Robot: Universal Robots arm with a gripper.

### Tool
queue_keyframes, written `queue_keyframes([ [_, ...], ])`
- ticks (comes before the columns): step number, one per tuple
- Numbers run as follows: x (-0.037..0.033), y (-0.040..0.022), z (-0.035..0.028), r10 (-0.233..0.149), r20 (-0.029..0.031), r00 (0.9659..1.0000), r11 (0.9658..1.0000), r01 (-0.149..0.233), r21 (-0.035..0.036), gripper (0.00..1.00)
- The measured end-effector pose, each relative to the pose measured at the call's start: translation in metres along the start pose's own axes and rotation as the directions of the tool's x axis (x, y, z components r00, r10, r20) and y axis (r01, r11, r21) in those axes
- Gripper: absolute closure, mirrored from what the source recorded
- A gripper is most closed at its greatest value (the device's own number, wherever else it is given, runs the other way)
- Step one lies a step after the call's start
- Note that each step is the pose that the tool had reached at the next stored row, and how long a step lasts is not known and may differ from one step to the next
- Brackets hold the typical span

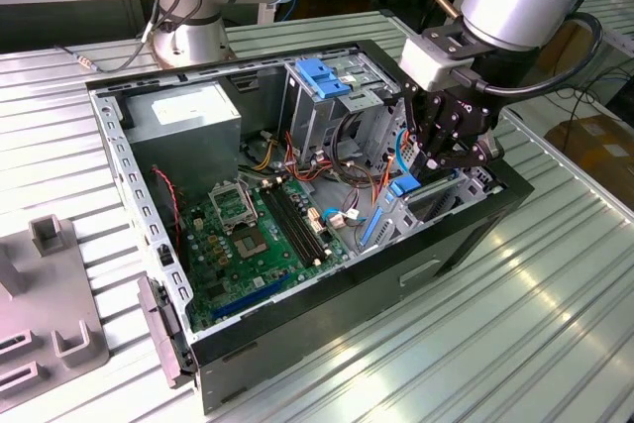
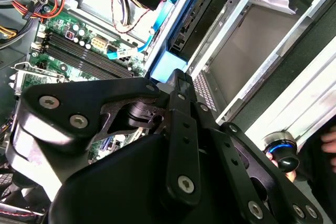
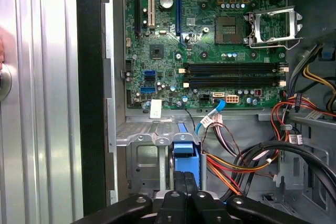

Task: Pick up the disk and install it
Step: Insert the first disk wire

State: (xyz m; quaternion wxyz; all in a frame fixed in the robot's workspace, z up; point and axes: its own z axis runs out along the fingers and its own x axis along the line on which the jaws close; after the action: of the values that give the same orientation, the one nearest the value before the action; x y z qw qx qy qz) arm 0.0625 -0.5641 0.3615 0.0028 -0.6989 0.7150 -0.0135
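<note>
The gripper (image 3: 185, 178), jaws closed together, sits at the blue carrier end of the disk (image 3: 186, 151), whose grey body is hidden inside the drive cage (image 3: 149, 153) beside the motherboard (image 3: 210, 35).

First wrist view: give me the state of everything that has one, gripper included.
gripper: shut, tips at the disk's blue end.
disk: in the drive cage slot, depth unclear.
memory slots: empty.
processor socket: uncovered, load plate swung open.
case: open, side panel off.
</note>
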Motion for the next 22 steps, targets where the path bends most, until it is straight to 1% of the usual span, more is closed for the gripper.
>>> queue_keyframes([
  [3,0.0000,-0.0002,0.0000,0.000,0.0000,1.0000,1.0000,0.000,0.0000,0.90],
  [7,-0.0001,-0.0027,0.0003,0.000,0.0000,1.0000,1.0000,0.000,0.0000,0.90],
  [10,-0.0002,-0.0079,0.0009,0.000,0.0000,1.0000,1.0000,0.000,0.0000,0.90],
  [15,-0.0003,-0.0143,0.0014,0.000,0.0000,1.0000,1.0000,0.000,0.0000,0.90],
  [19,-0.0006,-0.0260,0.0022,0.000,-0.0001,1.0000,1.0000,0.000,0.0000,0.90],
  [22,-0.0007,-0.0281,0.0022,0.000,-0.0018,1.0000,1.0000,0.000,0.0004,0.90],
])
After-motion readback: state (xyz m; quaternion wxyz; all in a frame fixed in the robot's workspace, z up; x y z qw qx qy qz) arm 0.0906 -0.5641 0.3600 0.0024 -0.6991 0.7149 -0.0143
